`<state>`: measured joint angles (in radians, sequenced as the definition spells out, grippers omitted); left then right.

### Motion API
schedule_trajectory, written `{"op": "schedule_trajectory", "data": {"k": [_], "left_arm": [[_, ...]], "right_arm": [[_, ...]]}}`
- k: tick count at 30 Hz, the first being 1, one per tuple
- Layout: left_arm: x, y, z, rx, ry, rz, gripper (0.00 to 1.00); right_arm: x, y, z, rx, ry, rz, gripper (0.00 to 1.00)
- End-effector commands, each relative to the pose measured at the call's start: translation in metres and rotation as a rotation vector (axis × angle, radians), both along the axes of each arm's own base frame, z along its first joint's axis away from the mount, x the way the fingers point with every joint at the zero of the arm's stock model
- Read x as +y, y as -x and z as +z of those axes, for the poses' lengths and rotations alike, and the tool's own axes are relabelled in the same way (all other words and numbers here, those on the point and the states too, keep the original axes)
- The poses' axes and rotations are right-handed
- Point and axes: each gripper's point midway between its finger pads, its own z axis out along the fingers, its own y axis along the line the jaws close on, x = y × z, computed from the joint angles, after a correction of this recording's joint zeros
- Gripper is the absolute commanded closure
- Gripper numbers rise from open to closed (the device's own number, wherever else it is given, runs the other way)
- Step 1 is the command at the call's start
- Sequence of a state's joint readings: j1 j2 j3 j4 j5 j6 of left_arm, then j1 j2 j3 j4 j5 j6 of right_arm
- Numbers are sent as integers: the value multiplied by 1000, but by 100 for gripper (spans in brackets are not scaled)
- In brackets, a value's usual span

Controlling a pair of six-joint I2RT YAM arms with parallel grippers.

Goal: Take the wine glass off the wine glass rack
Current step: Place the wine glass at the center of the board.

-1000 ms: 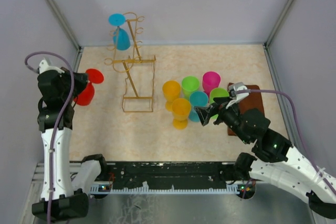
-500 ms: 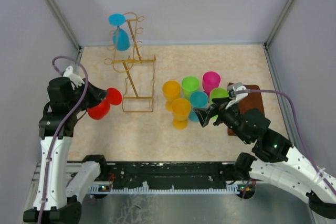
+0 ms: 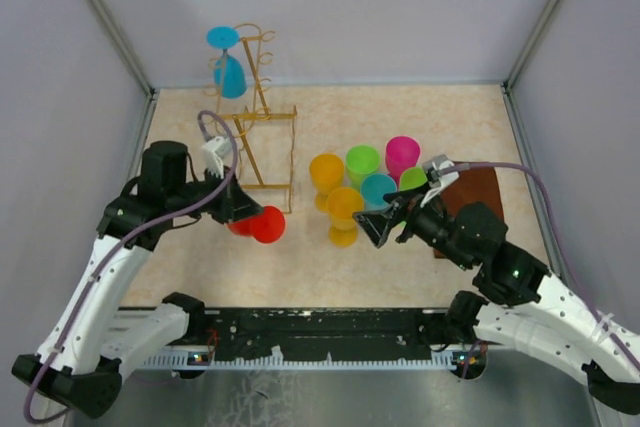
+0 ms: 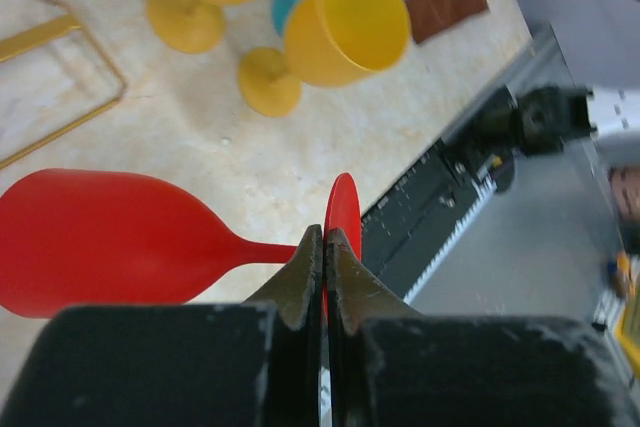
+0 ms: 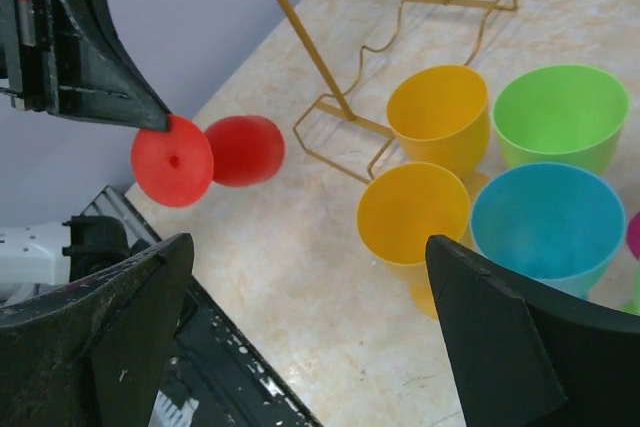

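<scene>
We count 1 wine glass rack [image 3: 270, 114], 8 glasses [image 3: 378, 189] and 2 grippers.
From the left: our left gripper [image 3: 238, 215] is pinched on the foot of 1 red wine glass [image 3: 262, 225], held sideways off the rack, near its base. 1 blue glass [image 3: 231, 74] hangs upside down on the rack. 6 stand grouped: 2 yellow, 2 green, 1 teal, 1 pink. Our right gripper [image 3: 375, 225] is spread wide beside them.
</scene>
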<state>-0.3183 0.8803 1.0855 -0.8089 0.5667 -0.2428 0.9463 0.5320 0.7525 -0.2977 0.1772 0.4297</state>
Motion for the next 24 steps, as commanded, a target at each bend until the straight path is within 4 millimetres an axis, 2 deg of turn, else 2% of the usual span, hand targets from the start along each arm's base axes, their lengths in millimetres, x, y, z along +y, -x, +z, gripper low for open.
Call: {"op": "schedule_trajectory", "data": {"k": [1,6,10,16,20,24], "left_arm": [[-33,31,15,-66,40,-302,100],[-51,39,30,-64,116,-409,100],[-68,45,49,-80,283,-466,100],[-75,56,49,-65,347,-470,100],[-81,57,54,-89,390,-453,100],[-82,51,58,-128,391,-408,100]], "right_arm": [[22,9,27,-25,-93,107,1],[47,20,22,-9,-81,240,1],[65,30,19,10,-82,346,1],[81,43,22,51,-100,455,3],[92,48,24,74,-116,515,10],[105,54,28,112,-133,583,25]]}}
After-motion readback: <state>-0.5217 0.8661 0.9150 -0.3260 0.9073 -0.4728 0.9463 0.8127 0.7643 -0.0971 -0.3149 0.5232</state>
